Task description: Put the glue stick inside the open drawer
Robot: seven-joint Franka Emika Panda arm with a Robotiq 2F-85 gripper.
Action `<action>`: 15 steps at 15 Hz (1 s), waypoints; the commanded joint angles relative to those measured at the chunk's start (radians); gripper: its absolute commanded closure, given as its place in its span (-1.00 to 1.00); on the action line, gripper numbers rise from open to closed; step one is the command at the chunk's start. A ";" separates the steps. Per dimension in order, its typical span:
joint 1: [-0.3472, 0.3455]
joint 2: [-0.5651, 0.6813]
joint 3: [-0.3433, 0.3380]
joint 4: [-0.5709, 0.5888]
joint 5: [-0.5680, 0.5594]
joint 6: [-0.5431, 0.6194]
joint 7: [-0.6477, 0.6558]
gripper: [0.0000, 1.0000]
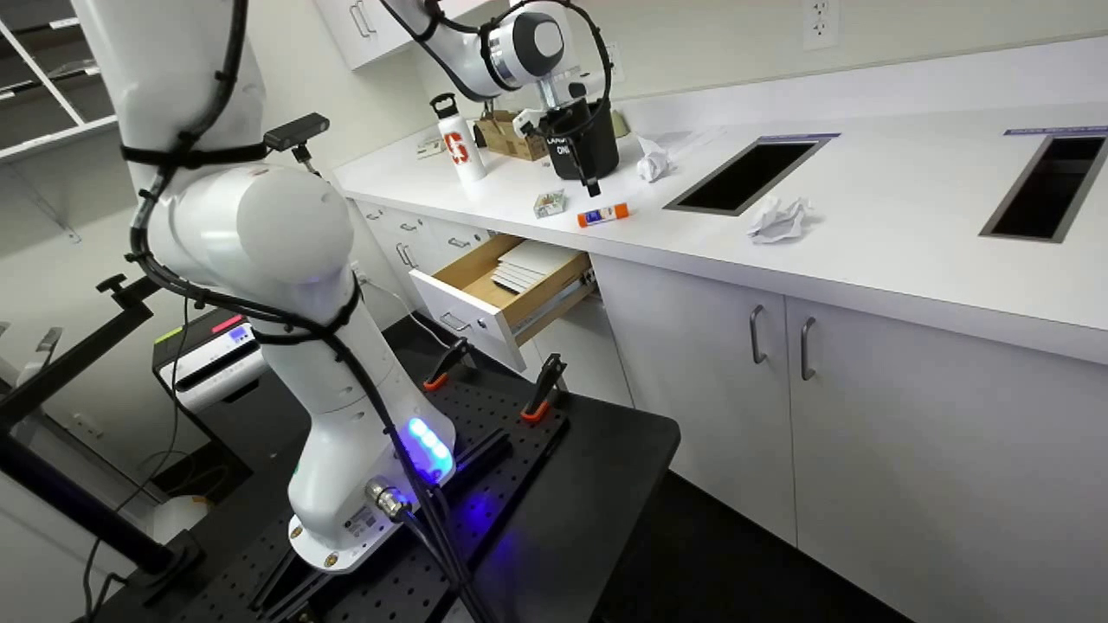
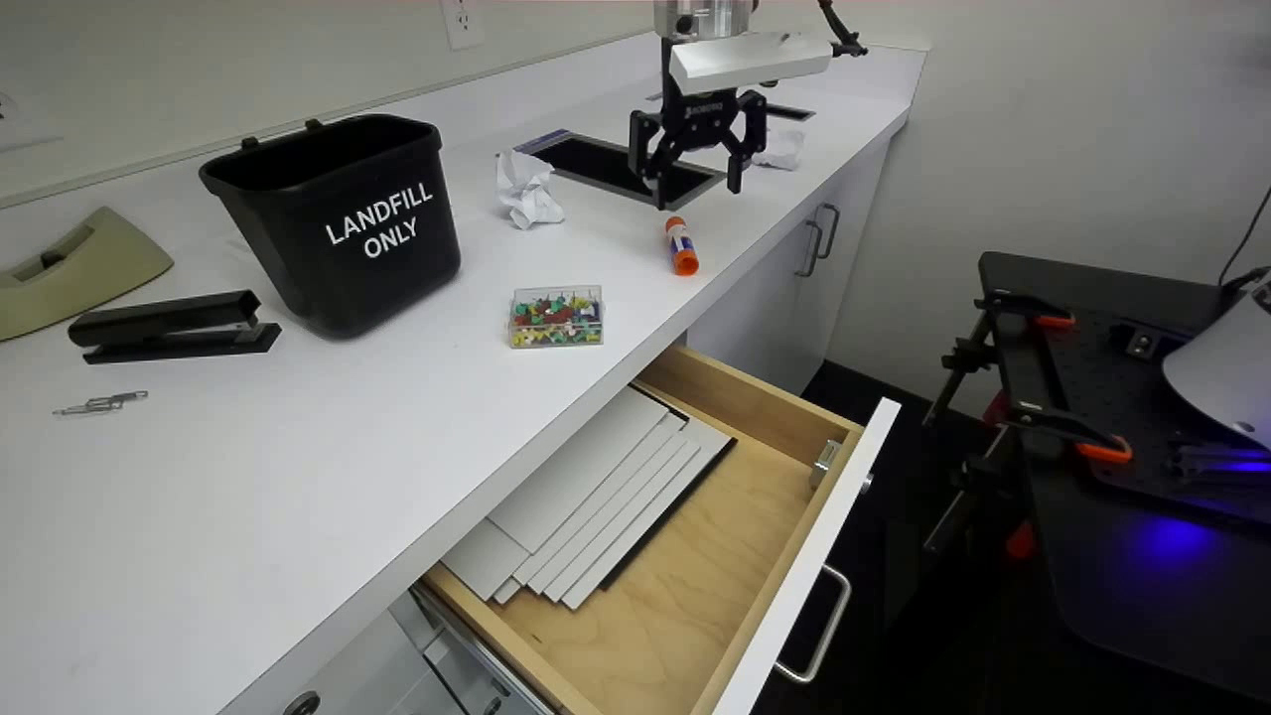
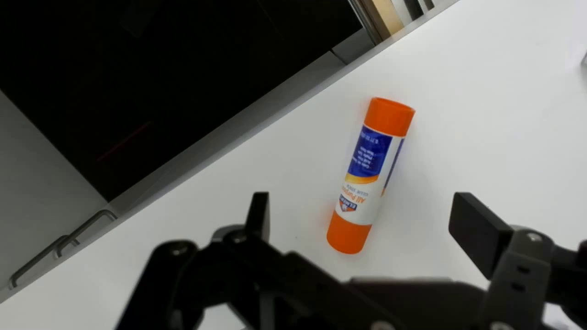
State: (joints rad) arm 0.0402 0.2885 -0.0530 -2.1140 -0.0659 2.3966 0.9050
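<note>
The glue stick [image 3: 369, 178] lies on its side on the smooth, matte white counter [image 2: 348, 477], outside the open drawer [image 2: 685, 576]: a straight cylinder with orange ends and a printed blue-and-white label, slanting across the middle of the wrist view. Above the counter, at the upper middle of an exterior view, hangs the black, jointed gripper [image 2: 698, 191]; its fingers [image 3: 479, 233] are spread wide and grasp nothing, the cylinder appearing between them in the wrist view without contact. The drawer, lower middle of that frame, is a shallow box of pale, grained wood with a flat white front and a bent metal handle [image 2: 832, 628]. It contains thin white sheets [image 2: 596, 497] with straight edges, fanned in an overlapping stack toward its left side, a black edge showing beneath. At the centre of the same frame, a clear, flat box [image 2: 556, 342] holds push pins [image 2: 556, 316] in red, green, yellow and white. The tapered black bin [image 2: 343, 278], upper left, bears the words LANDFILL ONLY; its interior is too dark to read. Just right of it sits a crumpled, sharply creased ball of white paper [image 2: 526, 189]. Left of the bin are a black stapler [image 2: 179, 320] and a curved tan tape dispenser [image 2: 84, 273], with thin wire paper clips [image 2: 104, 402] below. In an exterior view, a black-lidded white bottle [image 1: 460, 147] stands left of upper centre.
</note>
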 commanded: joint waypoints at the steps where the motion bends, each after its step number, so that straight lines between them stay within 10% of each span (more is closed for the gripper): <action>1: 0.023 0.047 -0.030 0.043 -0.014 -0.015 0.056 -1.00; 13: 0.009 0.166 -0.041 0.080 0.081 0.123 0.004 -1.00; 14: 0.012 0.172 -0.046 0.080 0.076 0.133 0.005 -0.50; 15: 0.014 0.178 -0.050 0.081 0.073 0.140 0.005 -0.45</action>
State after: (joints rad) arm 0.0432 0.4422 -0.0833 -2.0524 -0.0004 2.5073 0.9250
